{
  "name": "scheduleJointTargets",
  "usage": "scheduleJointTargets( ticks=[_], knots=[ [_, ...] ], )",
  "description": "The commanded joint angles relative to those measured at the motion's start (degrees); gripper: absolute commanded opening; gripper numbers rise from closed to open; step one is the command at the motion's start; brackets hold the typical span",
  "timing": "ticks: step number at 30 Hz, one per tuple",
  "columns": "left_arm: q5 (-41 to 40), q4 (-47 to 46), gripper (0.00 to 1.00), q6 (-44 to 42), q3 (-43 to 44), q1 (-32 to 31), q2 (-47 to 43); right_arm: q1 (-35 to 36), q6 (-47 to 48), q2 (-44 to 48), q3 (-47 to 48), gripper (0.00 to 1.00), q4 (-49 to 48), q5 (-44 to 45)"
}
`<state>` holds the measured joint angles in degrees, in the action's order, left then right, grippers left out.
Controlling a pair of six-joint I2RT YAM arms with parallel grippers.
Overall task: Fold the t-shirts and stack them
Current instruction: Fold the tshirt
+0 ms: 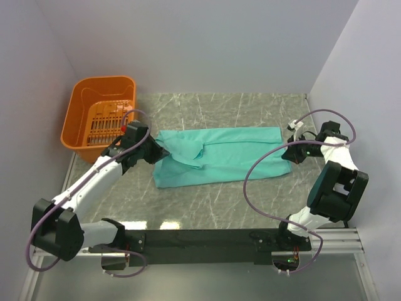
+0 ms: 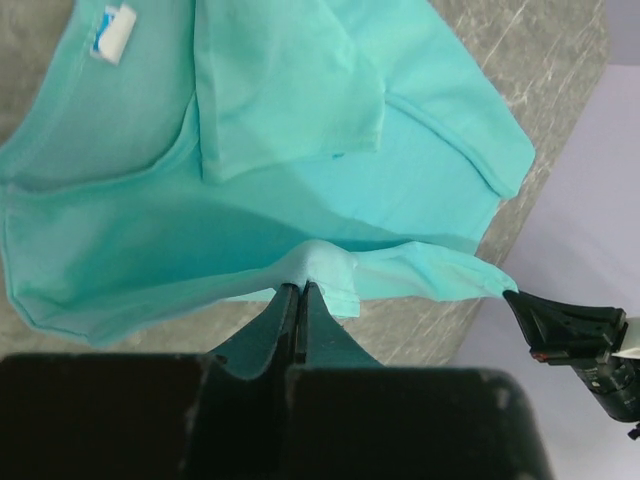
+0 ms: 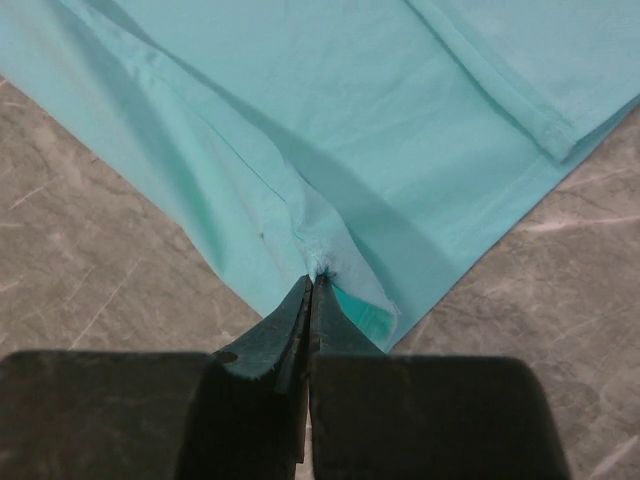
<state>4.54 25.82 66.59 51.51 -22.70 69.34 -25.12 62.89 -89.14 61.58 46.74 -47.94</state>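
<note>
One teal-green t-shirt (image 1: 216, 155) lies partly folded across the middle of the marble table, a sleeve lapped over its left part. Its white neck label (image 2: 112, 32) shows in the left wrist view. My left gripper (image 1: 155, 149) is shut on the shirt's left edge; in the left wrist view (image 2: 299, 288) the cloth (image 2: 330, 190) is pinched at the fingertips. My right gripper (image 1: 288, 153) is shut on the shirt's right corner; in the right wrist view (image 3: 313, 280) the fabric (image 3: 330, 120) bunches at the tips and lifts slightly off the table.
An orange plastic basket (image 1: 81, 106) stands at the back left, close behind my left arm. Grey walls close in on the left, back and right. The black rail (image 1: 207, 238) with the arm bases runs along the near edge.
</note>
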Motion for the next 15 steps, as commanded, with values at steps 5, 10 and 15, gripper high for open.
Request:
scheduleJointTargets(
  ticks=[5, 10, 15],
  knots=[
    [3.46, -3.24, 0.01, -5.24, 6.49, 3.36, 7.47, -0.98, -10.14, 1.16, -2.87, 0.0, -10.87, -0.14],
    [4.6, -3.5, 0.0, -6.73, 8.96, 5.38, 11.51, -1.15, -17.44, 2.22, -5.85, 0.0, -19.73, 1.01],
    [5.31, -3.15, 0.0, -7.87, 11.6, 6.79, 13.97, -1.86, -25.18, 2.48, -7.35, 0.0, -25.99, 2.41]
  ],
)
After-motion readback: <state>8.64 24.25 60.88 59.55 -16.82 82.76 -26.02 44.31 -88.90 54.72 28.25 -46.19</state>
